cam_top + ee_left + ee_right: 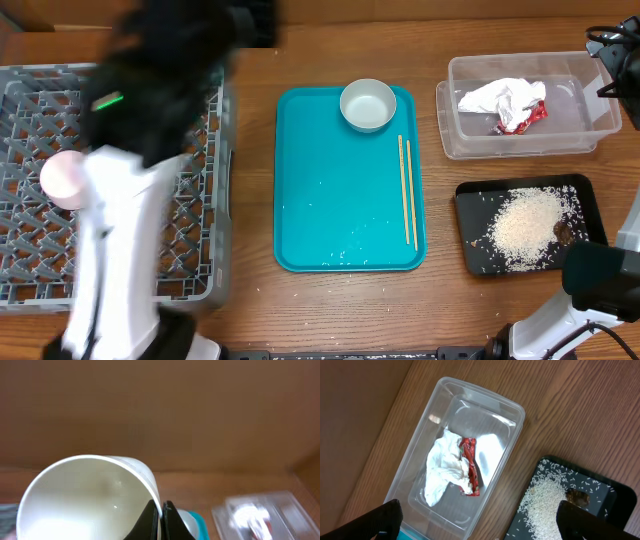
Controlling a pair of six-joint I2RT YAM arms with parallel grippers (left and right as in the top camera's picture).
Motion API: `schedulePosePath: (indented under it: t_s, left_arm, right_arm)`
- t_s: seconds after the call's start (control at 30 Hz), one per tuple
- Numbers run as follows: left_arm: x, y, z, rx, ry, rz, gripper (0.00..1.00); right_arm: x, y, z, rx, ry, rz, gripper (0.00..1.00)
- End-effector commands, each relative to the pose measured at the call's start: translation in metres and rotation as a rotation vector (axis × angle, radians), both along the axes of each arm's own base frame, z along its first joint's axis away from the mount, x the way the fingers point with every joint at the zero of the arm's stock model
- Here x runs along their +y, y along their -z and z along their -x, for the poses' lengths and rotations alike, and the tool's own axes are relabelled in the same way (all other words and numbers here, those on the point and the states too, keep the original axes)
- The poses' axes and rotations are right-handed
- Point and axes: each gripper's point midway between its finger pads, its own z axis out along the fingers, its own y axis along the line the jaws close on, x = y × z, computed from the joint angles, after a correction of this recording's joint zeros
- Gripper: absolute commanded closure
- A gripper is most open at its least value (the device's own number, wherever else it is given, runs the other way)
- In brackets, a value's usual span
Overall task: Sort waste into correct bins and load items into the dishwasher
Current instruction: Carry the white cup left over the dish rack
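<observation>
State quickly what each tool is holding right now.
Left tool: closed, pinching the rim of the cup.
Right tool: open, holding nothing.

left tool [161, 516] pinched closed, right tool [482, 524] spread wide

A flat teal tray [340, 200], rectangular with rounded corners, lies at the middle of the wooden tabletop [250, 310], its long sides running front to back. A plain brown wall [160, 410] stands behind the tabletop.
</observation>
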Motion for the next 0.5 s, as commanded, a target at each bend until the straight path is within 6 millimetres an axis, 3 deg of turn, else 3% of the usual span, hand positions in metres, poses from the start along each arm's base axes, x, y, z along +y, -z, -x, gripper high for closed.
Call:
schedulePosePath:
  t_s: [0.0, 0.1, 0.13, 0.27, 0.4, 0.47]
  left_arm:
    - [0.063, 0.006, 0.002, 0.058, -0.169, 0.097, 0.96]
    - [0.111, 0.012, 0.007, 0.098, -0.258, 0.147, 0.96]
    - [0.156, 0.024, 0.009, 0.144, -0.341, 0.229, 0.96]
    - [0.225, 0.037, 0.008, 0.176, -0.414, 0.441, 0.96]
    - [0.267, 0.052, -0.011, 0.169, -0.28, 0.582, 0.96]
    - [0.284, 0.075, -0.025, 0.2, -0.174, 0.686, 0.96]
  right_arm:
    - [-0.001, -0.011, 0.002, -0.031, 0.007, 0.015, 0.0]
    - [-0.001, -0.011, 0.002, -0.031, 0.007, 0.015, 0.0]
    - [-0.001, -0.011, 0.002, -0.031, 0.007, 0.015, 0.0]
    - [-0.001, -0.011, 0.002, -0.031, 0.007, 0.015, 0.0]
    - [-0.001, -0.011, 0.002, -0.031, 0.007, 0.015, 0.0]
    - [-0.001, -0.011, 0.002, -0.031, 0.007, 0.015, 0.0]
